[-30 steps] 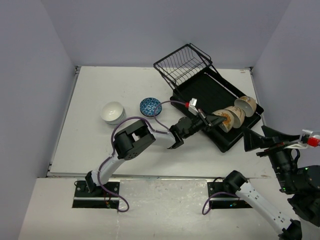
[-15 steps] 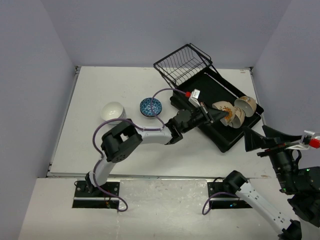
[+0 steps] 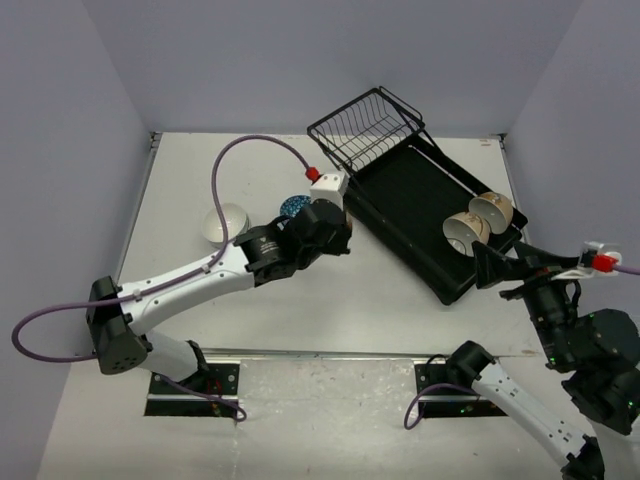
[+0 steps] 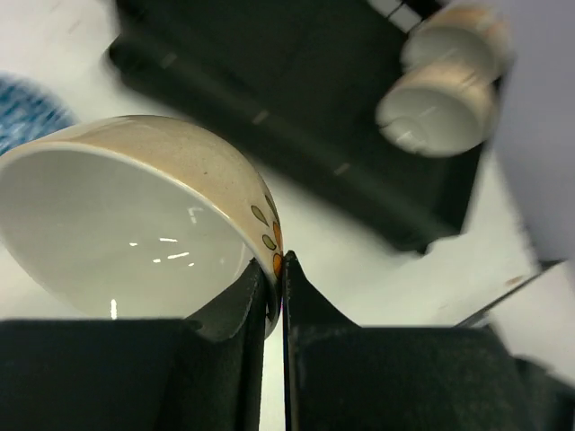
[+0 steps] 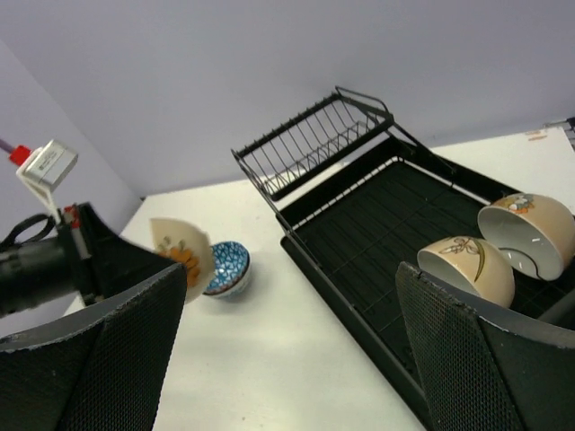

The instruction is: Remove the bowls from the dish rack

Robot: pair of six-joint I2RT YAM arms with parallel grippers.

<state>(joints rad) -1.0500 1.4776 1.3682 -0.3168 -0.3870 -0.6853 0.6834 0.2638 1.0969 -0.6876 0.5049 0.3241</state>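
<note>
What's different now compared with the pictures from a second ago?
The left end effector, clamped on the rim of a cream bowl, lifted it out of the dish rack and swung it left, toward the blue bowl. Unchanged: the remaining bowls in the rack, the white bowls on the table, and the right end effector, open near the rack.

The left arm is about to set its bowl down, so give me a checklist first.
1. Left gripper shut on the held bowl at its rim: ok.
2. Held bowl clear of the dish rack: ok.
3. Bare table beside the blue bowl: ok.
4. Right gripper open, away from the left arm: ok.
5. Held bowl's height above table: cannot tell.
6. Dish rack emptied: not ok, two bowls inside.
</note>
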